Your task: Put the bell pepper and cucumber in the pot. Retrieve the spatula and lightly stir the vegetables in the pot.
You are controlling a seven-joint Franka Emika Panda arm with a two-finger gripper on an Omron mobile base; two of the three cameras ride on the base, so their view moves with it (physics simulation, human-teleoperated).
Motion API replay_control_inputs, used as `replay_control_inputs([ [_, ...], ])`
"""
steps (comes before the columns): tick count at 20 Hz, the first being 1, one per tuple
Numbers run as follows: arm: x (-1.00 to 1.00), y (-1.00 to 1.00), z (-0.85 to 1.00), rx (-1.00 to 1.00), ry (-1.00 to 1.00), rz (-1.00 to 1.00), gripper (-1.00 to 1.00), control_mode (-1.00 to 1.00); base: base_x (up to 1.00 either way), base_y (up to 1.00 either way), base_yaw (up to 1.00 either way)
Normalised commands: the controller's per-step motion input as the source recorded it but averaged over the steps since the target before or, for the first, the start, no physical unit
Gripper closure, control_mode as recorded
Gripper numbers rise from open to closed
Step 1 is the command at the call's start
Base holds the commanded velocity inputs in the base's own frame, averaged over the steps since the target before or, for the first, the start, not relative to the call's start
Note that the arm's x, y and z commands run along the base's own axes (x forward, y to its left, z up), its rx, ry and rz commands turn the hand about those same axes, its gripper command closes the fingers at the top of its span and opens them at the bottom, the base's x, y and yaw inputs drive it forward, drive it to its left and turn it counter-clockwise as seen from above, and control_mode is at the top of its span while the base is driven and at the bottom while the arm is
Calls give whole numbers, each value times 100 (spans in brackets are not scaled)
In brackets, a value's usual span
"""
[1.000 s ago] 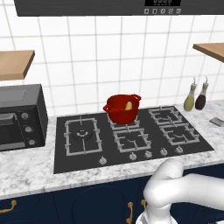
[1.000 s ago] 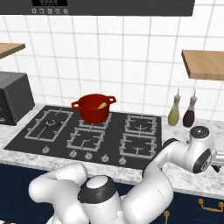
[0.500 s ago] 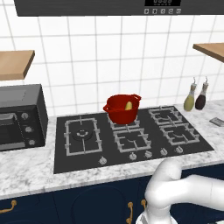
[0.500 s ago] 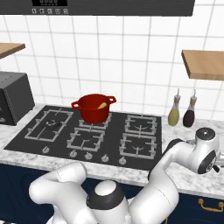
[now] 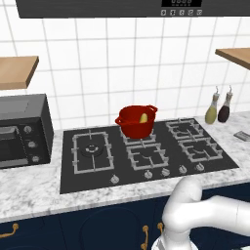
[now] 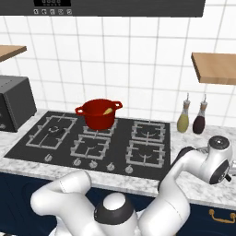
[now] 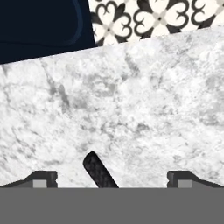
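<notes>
We count one red pot [image 5: 136, 120], two bottles [image 5: 212, 110] by the wall, one toaster oven [image 5: 22, 129], two wooden shelves [image 5: 17, 71], one cooktop [image 5: 146, 154] with five burners, and one marble counter [image 5: 29, 188].

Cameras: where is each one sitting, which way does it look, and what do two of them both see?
Left base view: behind the arm's left, looking forward and down at the stove; white arm at lower right.
Right base view: behind the arm's right, same stove; arm across the bottom.
Hand view: on the hand, looking down at the marble counter; open pincer tips at the bottom, a dark handle between them.
Both base views share the red pot and two bottles.
</notes>
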Motion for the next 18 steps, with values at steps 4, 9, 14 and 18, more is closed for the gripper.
replay_control_inputs([
  [4,6,-9,-8,0,0,5,-100,-100,0,0,0],
  [9,5,-13,-9,0,1,4,-100,-100,0,0,0],
  [14,3,-19,-13,1,2,4,-100,-100,0,0,0],
  [18,0,-18,-15,2,0,4,-100,-100,0,0,0],
])
